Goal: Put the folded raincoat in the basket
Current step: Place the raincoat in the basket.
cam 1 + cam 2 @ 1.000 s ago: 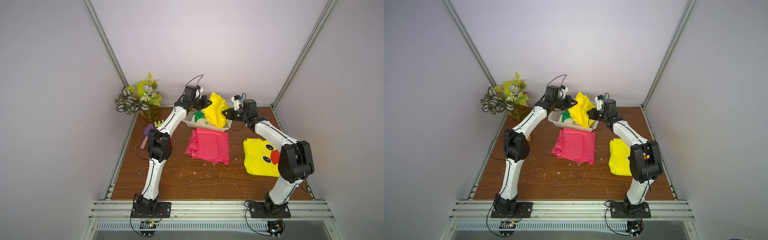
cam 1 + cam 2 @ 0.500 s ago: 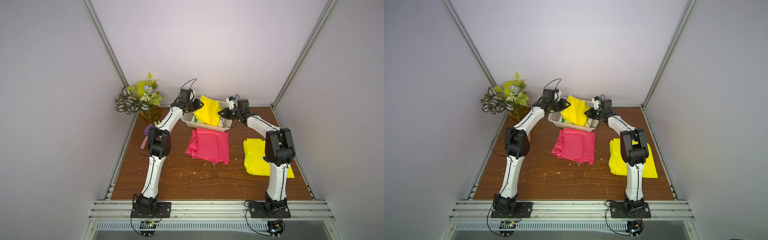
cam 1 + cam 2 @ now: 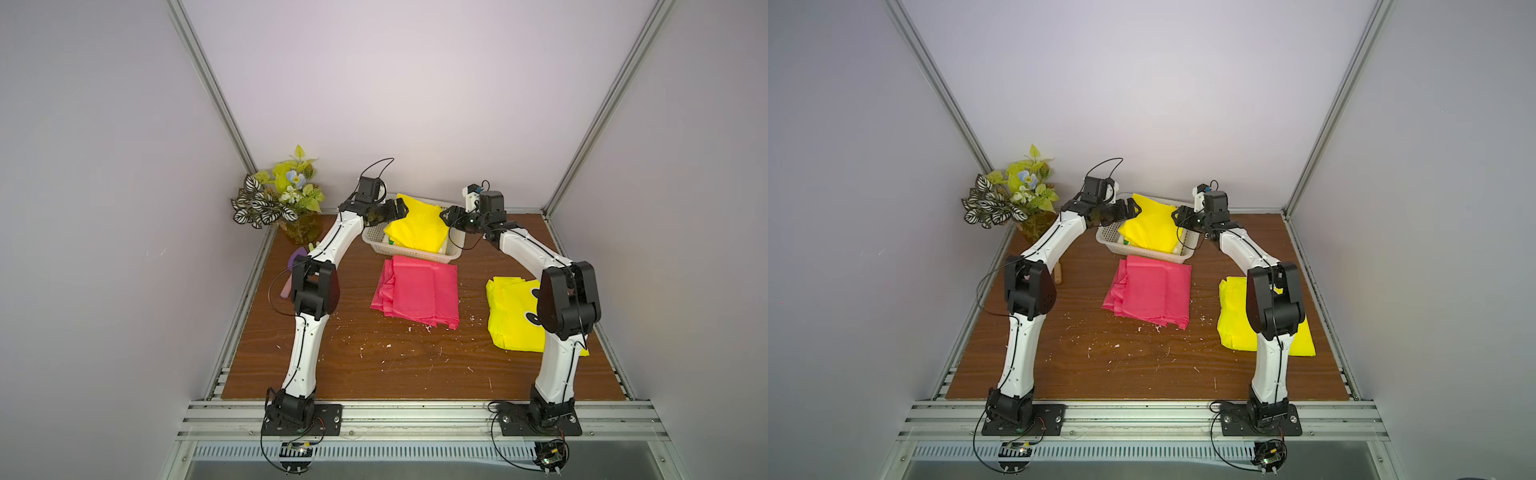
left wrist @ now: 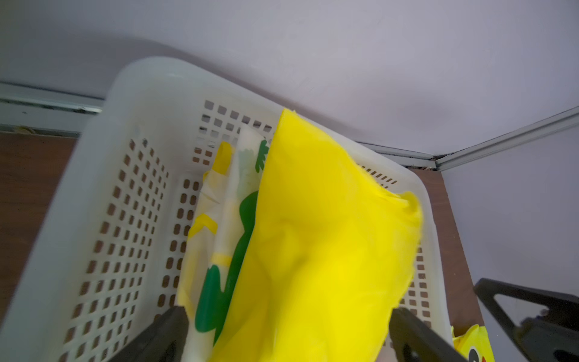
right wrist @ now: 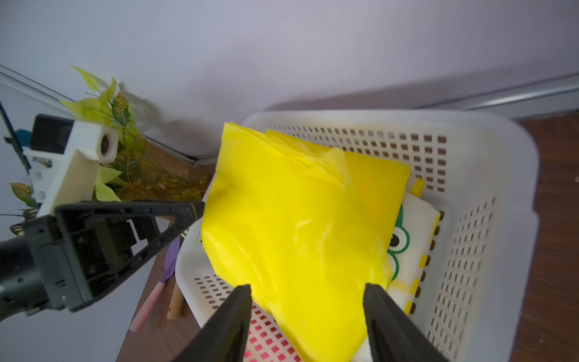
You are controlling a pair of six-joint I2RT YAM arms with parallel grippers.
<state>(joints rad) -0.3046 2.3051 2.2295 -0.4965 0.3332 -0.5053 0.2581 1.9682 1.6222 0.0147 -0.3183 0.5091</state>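
While poised at opposite ends of the white basket [image 3: 409, 254], hold nothing: left gripper [image 3: 398, 210] with jaws spread wide, right gripper [image 3: 446, 216] with jaws parted somewhat less, both let go. Folded yellow raincoat [image 3: 419, 228] down inside the basket, between the two pairs of black fingers — loose, aslant, one corner poking up over the far rim. Underneath, seen from the left wrist, a white raincoat [image 4: 225, 219] with a green frog print; from the right wrist, the frog's eyes peeking out beside the yellow fold. Cannot tell whether any fingertip brushes the yellow fabric. Just in front of the basket, on the wooden table [image 3: 395, 361], a folded pink raincoat [image 3: 419, 293]; well off toward the right arm, a duck-faced raincoat [image 3: 509, 320], also yellow, partly hidden behind that arm's elbow. At the far left corner, a potted plant [image 3: 282, 199] — and near it, beside the left arm, a purple tool [image 3: 296, 262] with a pink handle.
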